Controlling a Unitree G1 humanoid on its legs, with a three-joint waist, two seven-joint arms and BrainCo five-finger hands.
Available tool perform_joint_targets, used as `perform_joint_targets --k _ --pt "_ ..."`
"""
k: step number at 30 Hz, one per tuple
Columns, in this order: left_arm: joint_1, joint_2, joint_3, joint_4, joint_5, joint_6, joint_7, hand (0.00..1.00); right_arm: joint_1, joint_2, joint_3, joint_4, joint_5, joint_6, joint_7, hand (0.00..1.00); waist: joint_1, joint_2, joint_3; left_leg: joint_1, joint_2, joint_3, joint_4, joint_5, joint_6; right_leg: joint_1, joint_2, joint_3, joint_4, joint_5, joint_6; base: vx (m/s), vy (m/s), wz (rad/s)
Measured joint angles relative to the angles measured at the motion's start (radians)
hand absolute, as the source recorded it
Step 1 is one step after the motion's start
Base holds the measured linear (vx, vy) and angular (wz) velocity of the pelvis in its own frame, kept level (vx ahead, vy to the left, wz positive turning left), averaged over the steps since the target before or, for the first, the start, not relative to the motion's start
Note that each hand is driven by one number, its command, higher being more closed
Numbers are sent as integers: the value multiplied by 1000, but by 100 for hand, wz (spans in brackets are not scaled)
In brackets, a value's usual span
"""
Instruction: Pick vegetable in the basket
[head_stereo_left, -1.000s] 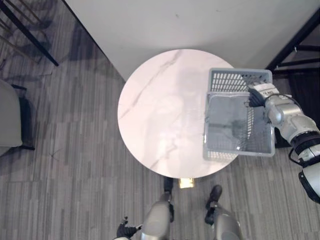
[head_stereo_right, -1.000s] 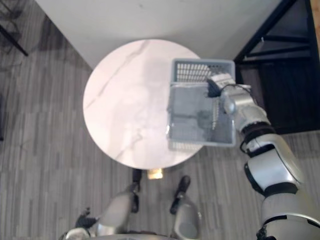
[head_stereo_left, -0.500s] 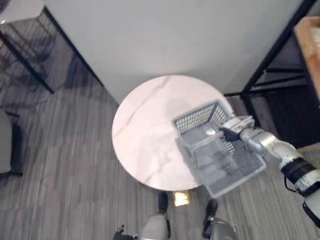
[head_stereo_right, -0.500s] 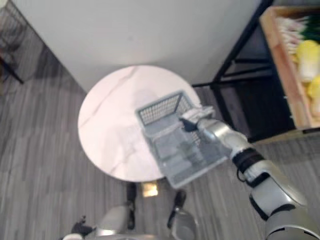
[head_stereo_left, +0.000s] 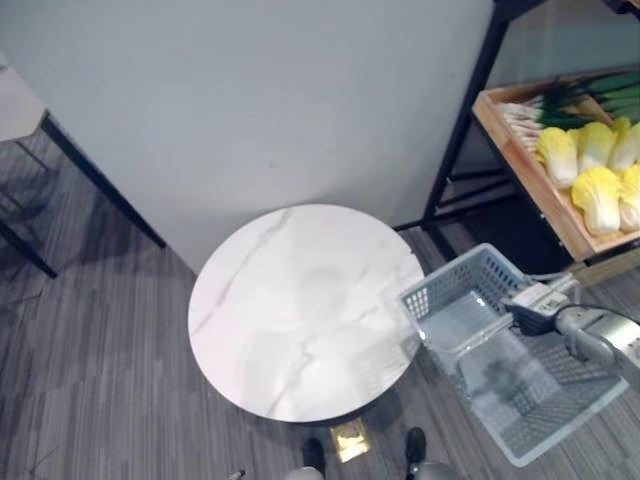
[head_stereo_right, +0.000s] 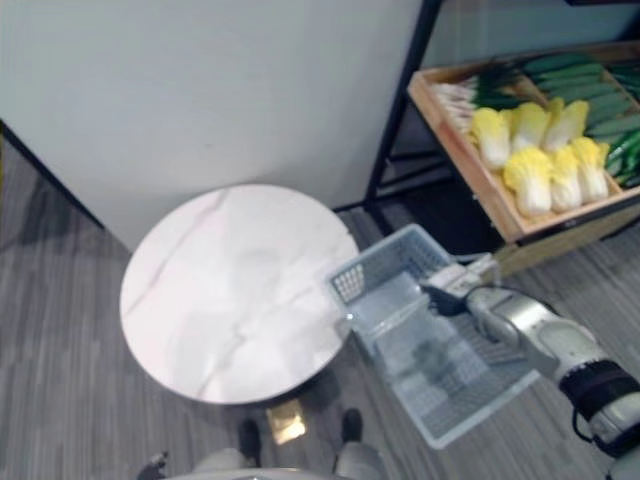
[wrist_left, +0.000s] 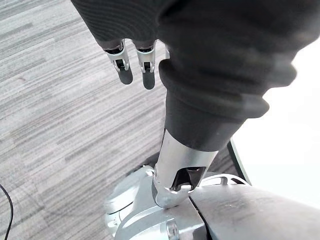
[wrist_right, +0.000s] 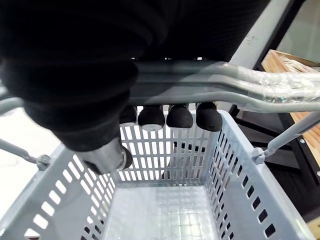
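Grey basket beside round table, right hand curled round its handle, yellow cabbages in crate beyond that hand, left hand slack, empty

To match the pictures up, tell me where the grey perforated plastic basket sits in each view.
Left eye view: grey perforated plastic basket at lower right, held by the right hand.
Right eye view: lower centre-right.
Right wrist view: just past the fingers curled round its handle.
Left wrist view: left hand over striped grey floor.
Shared landmark: round white marble table, to the basket's left.
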Motion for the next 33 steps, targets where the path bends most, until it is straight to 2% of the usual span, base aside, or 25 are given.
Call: perform_joint_targets --k 4,6,10,11,12,14,17,19,20,22,23,24,25,26,27,28,29,30,31,32,33 --pt "12 0 0 17 6 2 -15 0 110 -6 -55 -6 -2 -9 -1 100 -13 6 -32 19 5 37 0 -12 0 0 6 34 -3 6 9 29 -1 -26" --pt "21 0 0 28 28 4 -28 0 168 -6 -70 -6 -2 -10 -2 100 -30 13 -59 21 5 43 1 -16 1 1 7 40 -10 7 8 42 0 -13" --pt "27 -3 4 27 36 11 -39 0 233 -1 -94 -4 -12 -19 -3 100 -34 23 -69 37 12 63 26 -34 -2 15 12 57 -12 10 3 44 -4 -13" --pt "27 0 6 26 36 10 -39 0 233 3 -94 -4 -20 -19 -8 100 -35 22 -68 19 22 66 86 -67 -2 17 12 65 -7 8 1 12 -2 -24" --pt "28 -2 12 18 36 10 -39 0 232 4 -96 -4 -23 -18 -19 100 -36 25 -64 -15 50 71 209 -134 -4 17 20 82 15 1 -6 9 -3 -28" --pt "30 -5 26 17 34 9 -37 0 230 4 -97 -4 -25 -16 -37 100 -28 37 -59 -27 67 58 302 -188 -13 12 35 112 51 -14 -6 -17 4 -54" --pt "51 -26 62 8 28 0 -31 0 209 12 -109 -6 -26 -15 -62 100 -25 46 -56 -35 43 -140 350 -266 -37 -47 60 190 107 -38 0 -71 18 -74" --pt "58 -19 79 6 22 -1 -30 0 262 56 -164 -7 -35 -2 -68 100 -46 28 -56 -33 34 -108 356 -281 -24 -52 56 227 109 -33 7 -76 73 -50" --pt "55 -16 79 2 22 -1 -32 0 303 75 -216 -23 -46 1 -72 100 -70 22 -54 -38 23 -98 367 -288 -13 -58 48 242 99 -27 16 -67 71 -23" --pt "54 -5 77 -3 25 -1 -33 0 353 92 -268 -62 -56 13 -84 100 -98 12 -57 -68 11 -63 387 -297 3 -93 41 286 79 -17 34 -67 123 -48" --pt "51 8 78 -3 25 -2 -34 0 356 103 -270 -76 -64 23 -85 100 -108 -5 -56 -88 -3 -29 411 -291 10 -115 34 315 68 -20 30 -98 198 -82" --pt "36 22 78 -2 31 0 -37 0 362 118 -271 -85 -65 36 -84 100 -116 -13 -51 -117 -8 5 400 -267 51 -123 20 299 13 -56 29 -117 156 -76" --pt "26 19 78 -3 34 -1 -36 0 357 124 -270 -86 -65 43 -84 100 -115 22 -52 -113 24 38 373 -257 69 -138 23 240 38 -75 3 -150 121 -100" --pt "-3 16 85 -4 36 -3 -32 0 313 140 -247 -84 -66 44 -84 100 -103 24 -16 -98 55 88 341 -236 77 -228 20 111 308 -81 -97 -100 67 -113" --pt "-20 31 84 -10 36 -7 -33 0 279 145 -223 -88 -65 33 -85 100 -104 4 5 -62 60 129 316 -221 79 -251 -14 16 580 -109 -143 -62 71 -109" --pt "-23 37 79 -10 36 -5 -32 0 276 146 -220 -87 -65 32 -86 100 -103 -8 3 -49 60 147 317 -221 80 -241 -38 -10 669 -115 -152 -34 51 -90" --pt "-21 44 78 -11 36 -2 -30 0 273 153 -219 -86 -65 34 -87 100 -98 -31 -13 -47 61 188 343 -222 82 -212 -86 -33 794 -109 -166 -44 -8 -97" --pt "-30 67 79 -10 37 -1 -33 0 248 166 -219 -85 -65 35 -88 100 -85 -62 -19 -44 64 227 378 -234 80 -198 -102 -49 790 -87 -169 -59 -20 -115" --pt "-37 66 81 -5 36 1 -34 0 242 175 -220 -84 -67 38 -88 100 -80 -68 -16 -46 66 233 383 -239 76 -202 -81 -67 767 -75 -174 -123 5 -145" --pt "-27 47 80 1 37 8 -38 0 225 195 -224 -83 -71 46 -90 100 -64 -12 -34 -43 75 215 292 -228 84 -161 -23 -55 627 -64 -176 -211 71 -163" --pt "-28 28 83 7 39 3 -43 0 222 212 -229 -89 -100 50 -90 100 -53 -10 -39 0 71 294 202 -175 81 -148 -35 -51 657 -121 -166 -187 56 -149"
